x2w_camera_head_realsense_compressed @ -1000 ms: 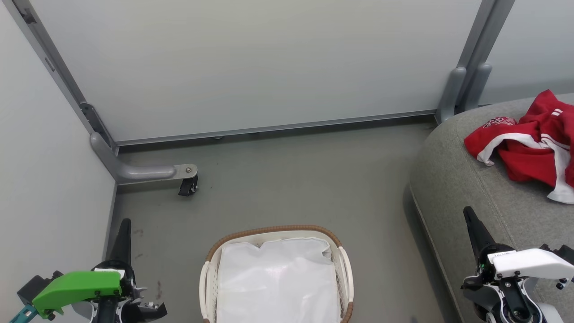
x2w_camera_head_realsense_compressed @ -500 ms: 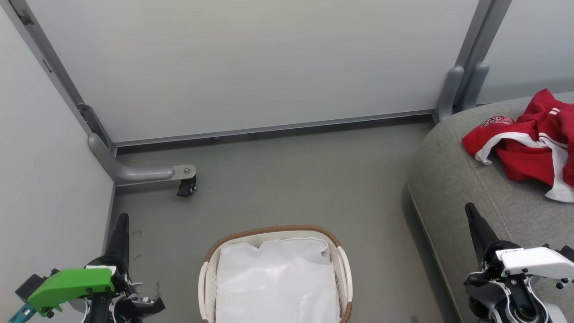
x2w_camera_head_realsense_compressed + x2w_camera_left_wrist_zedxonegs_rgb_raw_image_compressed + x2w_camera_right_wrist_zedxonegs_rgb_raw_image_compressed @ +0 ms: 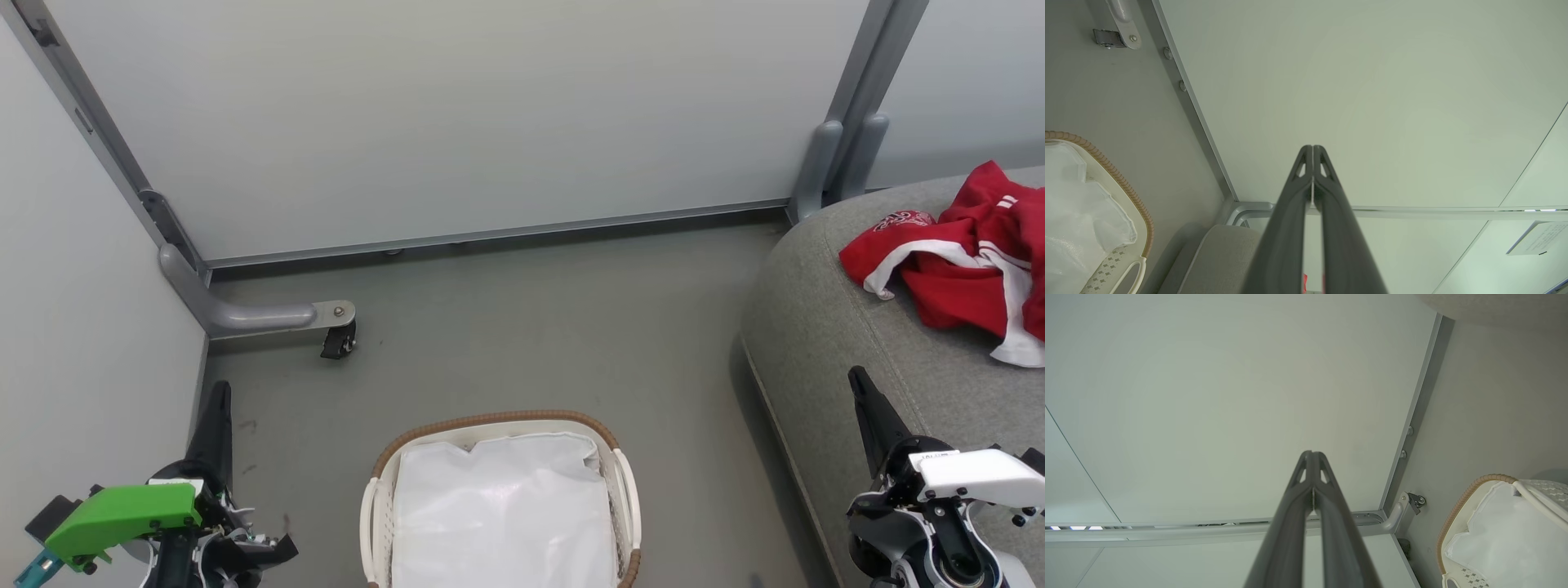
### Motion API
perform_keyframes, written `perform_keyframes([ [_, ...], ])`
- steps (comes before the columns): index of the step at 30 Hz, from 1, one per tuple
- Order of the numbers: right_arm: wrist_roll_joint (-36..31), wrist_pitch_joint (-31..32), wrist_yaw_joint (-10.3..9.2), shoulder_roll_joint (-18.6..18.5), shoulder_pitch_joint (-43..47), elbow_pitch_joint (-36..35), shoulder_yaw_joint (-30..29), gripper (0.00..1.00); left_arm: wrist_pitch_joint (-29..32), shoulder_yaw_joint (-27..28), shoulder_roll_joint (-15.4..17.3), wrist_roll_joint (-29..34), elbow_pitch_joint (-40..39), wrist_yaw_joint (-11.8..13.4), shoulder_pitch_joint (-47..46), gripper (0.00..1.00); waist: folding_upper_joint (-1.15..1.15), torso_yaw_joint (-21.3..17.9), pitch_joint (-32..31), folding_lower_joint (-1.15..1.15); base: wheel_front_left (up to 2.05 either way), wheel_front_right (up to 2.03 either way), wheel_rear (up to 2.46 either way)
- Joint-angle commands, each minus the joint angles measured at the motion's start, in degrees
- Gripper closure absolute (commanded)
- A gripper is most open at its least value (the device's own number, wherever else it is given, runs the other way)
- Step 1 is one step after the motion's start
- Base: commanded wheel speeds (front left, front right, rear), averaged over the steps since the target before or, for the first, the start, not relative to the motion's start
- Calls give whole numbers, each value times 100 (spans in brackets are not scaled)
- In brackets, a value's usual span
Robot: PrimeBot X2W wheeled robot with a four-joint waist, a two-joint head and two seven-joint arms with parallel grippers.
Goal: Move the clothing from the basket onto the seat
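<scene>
In the head view, the clothing (image 3: 951, 265) lies in a crumpled red heap with white stripes on the seat (image 3: 824, 343). It sits up by the seat's back edge, well away from the rounded edge that faces the basket (image 3: 498, 419). The basket stands on the floor (image 3: 531, 327), and all I can see in it is the white liner (image 3: 502, 514), so the job looks about done.

The clothing looks soft, light and floppy. It will not break, but it will sag and could slip out of thin fingers. If it needs another move, the best place to pinch is a thick raised fold at the top of the heap, not one flat layer.

The left gripper (image 3: 218, 396) is high over the floor, beside the basket. The right gripper (image 3: 857, 382) is high over the seat's near edge, well apart from the clothing.

In the left wrist view, the left gripper's two dark fingers are pressed together with nothing between them. They point at a pale wall panel (image 3: 1372, 102). The basket's brown rim and a corner of the seat are at the lower left.

In the right wrist view, the right gripper's fingers are pressed together and empty as well. The basket and its liner are at the lower right.
</scene>
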Motion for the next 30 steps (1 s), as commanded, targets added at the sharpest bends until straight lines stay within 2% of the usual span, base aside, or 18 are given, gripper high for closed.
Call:
perform_keyframes([
  [1,19,18,-4,-34,-50,-23,-13,100,18,14,33,-19,-12,-26,-56,100,0,0,0,0,0,0,0],
  [30,20,17,-4,-34,-49,-23,-12,100,18,13,33,-19,-12,-26,-56,100,0,0,0,0,0,0,0],
])
